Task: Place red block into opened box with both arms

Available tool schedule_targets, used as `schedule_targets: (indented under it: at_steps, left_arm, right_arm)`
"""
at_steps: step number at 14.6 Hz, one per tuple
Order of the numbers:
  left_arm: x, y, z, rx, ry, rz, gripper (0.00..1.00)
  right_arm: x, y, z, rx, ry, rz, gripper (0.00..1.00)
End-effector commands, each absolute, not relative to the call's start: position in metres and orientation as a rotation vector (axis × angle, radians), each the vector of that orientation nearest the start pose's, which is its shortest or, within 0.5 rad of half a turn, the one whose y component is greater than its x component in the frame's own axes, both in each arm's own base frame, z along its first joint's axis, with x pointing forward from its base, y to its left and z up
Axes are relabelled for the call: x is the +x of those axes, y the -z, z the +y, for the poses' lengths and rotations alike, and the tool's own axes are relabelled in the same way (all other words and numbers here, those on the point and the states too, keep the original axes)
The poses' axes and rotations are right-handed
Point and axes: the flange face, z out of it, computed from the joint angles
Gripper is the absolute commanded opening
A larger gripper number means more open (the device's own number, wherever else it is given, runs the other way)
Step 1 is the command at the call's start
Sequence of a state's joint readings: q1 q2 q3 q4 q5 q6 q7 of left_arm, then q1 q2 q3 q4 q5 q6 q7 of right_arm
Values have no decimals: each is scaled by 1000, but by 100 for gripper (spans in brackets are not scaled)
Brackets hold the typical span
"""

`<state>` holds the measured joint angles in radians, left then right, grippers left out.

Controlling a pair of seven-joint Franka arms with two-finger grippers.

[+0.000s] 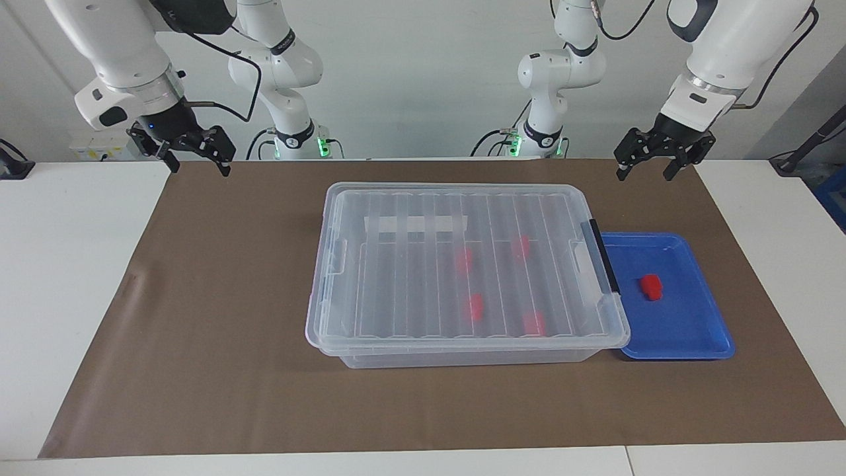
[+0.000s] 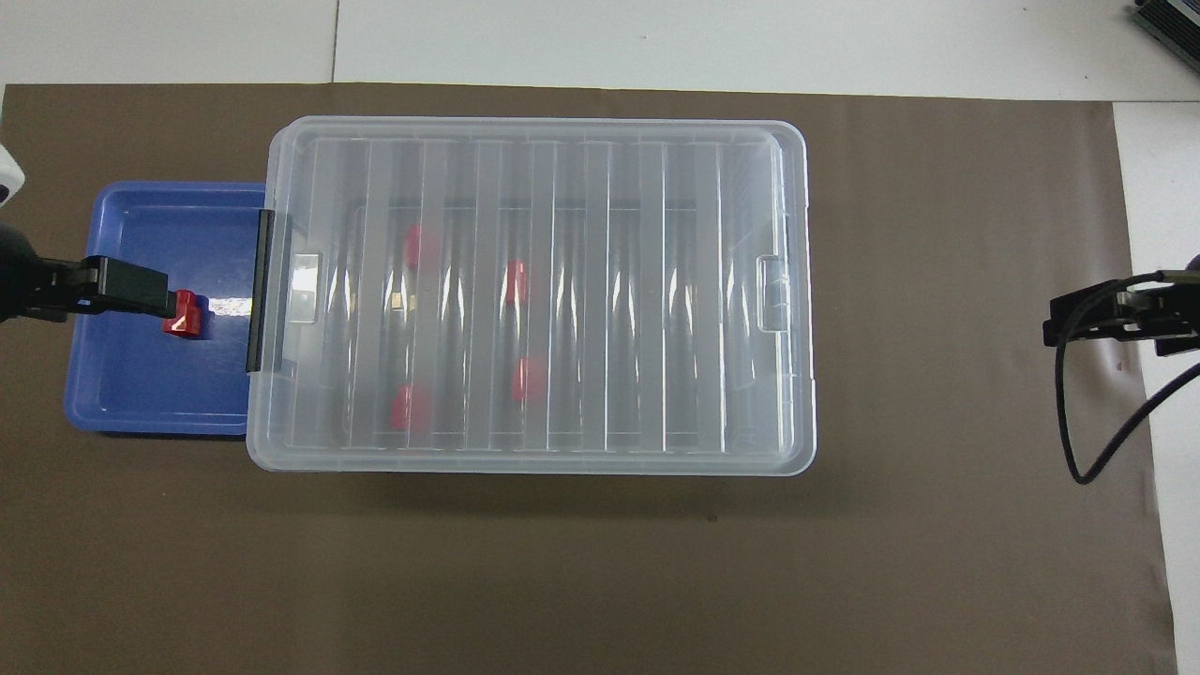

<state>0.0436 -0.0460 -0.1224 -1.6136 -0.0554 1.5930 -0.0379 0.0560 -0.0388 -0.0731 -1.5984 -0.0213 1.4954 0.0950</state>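
1. Red block (image 1: 651, 286) is lying in the shallow blue tray (image 1: 687, 330), toward the left arm's end of the surface (image 1: 79, 277), touched by nothing.
2. Clear box (image 1: 462, 271) is sitting mid-surface on the brown mat (image 1: 218, 344), its ribbed lid closed and its black handle bar (image 1: 600, 254) just beside the tray.
3. Four red pieces (image 1: 465, 260) are showing blurred through the lid, inside the box.
4. Left gripper (image 1: 661, 162) is hanging released and empty high above the mat, at the blue tray's end.
5. Right gripper (image 1: 195, 158) is hanging released and empty high above the mat's other end.
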Motion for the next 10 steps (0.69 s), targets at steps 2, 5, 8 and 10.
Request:
schedule_targets:
  at_steps: [2, 5, 8, 10]
  left_arm:
    - [533, -632, -47, -3199, 61, 71, 100]
    - [533, -632, -47, -3199, 63, 68, 100]
    - [534, -632, -46, -3199, 63, 66, 100]
    - [534, -632, -47, -3199, 66, 71, 100]
  right_arm:
    - [533, -629, -13, -3164, -79, 167, 100]
    - [532, -626, -12, -3159, -79, 204, 100]
    - [538, -620, -6, -3150, -16, 212, 100]
    - [546, -604, 19, -3144, 30, 149, 100]
